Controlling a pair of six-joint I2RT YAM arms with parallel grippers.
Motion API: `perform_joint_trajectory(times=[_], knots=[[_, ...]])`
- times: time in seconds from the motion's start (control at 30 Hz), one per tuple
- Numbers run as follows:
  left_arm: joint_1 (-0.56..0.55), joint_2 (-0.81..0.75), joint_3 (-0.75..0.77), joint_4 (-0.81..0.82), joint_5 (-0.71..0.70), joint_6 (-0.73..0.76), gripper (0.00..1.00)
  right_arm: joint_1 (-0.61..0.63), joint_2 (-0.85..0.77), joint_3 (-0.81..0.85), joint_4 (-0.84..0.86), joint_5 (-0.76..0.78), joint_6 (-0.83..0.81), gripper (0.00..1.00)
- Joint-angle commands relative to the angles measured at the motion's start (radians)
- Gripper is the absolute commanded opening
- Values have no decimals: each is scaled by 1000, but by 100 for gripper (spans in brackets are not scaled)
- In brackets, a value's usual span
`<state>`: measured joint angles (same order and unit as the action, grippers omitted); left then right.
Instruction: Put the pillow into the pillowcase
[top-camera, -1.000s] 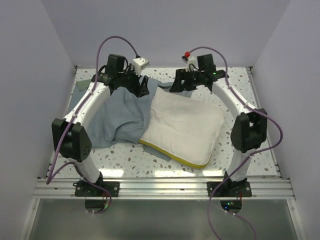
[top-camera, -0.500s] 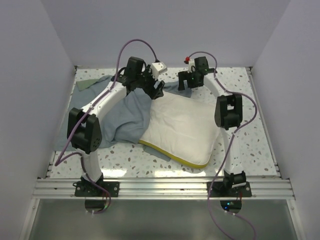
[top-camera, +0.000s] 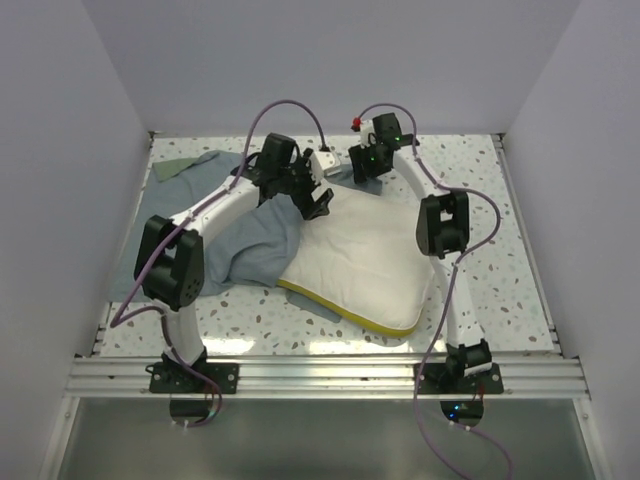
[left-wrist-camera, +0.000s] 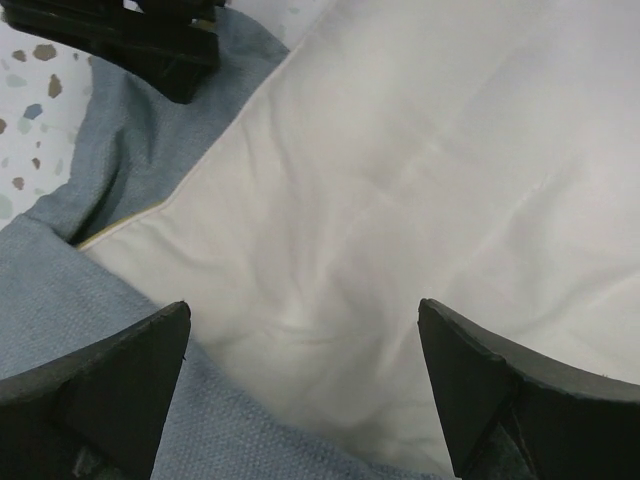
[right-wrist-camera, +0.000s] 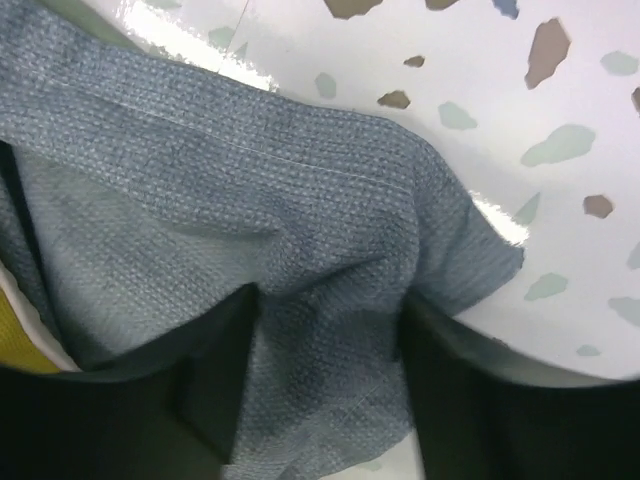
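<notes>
Toward the far edge of the speckled table (top-camera: 500, 280), the left gripper (top-camera: 318, 200) hangs wide open over the cream-white quilted pillow (top-camera: 360, 260) lying mid-table, the right gripper (right-wrist-camera: 330, 330) straddles the wrinkled grey-blue cloth pillowcase (top-camera: 250, 235), grip unclear; next, I'd judge, its mouth needs seizing and lifting open.

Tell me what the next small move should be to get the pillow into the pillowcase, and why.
Probably close the right gripper on the pillowcase: its fingers stand apart around a grey-blue fold. The left gripper hangs open over the pillow, which lies partly covered by the pillowcase.
</notes>
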<state>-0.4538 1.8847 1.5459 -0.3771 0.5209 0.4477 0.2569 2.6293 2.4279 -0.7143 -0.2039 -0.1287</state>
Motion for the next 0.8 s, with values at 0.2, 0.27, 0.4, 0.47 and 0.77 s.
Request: perform_joint_trajectory(times=[0.2,0.27,0.4,0.47,0.77], knots=[[-108,-144,-151,89,77,284,100,-22,-134,-239,-174,-46,-59,0],[-163,-142,-159,93,73,348,100,-53,-221,-355,-128,-98,-40,0],[-262,-76,-124,132,83,460,100,-85,-397,-467,-167,-205,-40,0],[-310,-29,-66,141,82,492,100,-88,-434,-545,-188,-268,-43,0],[-378,157,-3,0,182,644,100,-105,-575,-829,-165,-365,-23,0]])
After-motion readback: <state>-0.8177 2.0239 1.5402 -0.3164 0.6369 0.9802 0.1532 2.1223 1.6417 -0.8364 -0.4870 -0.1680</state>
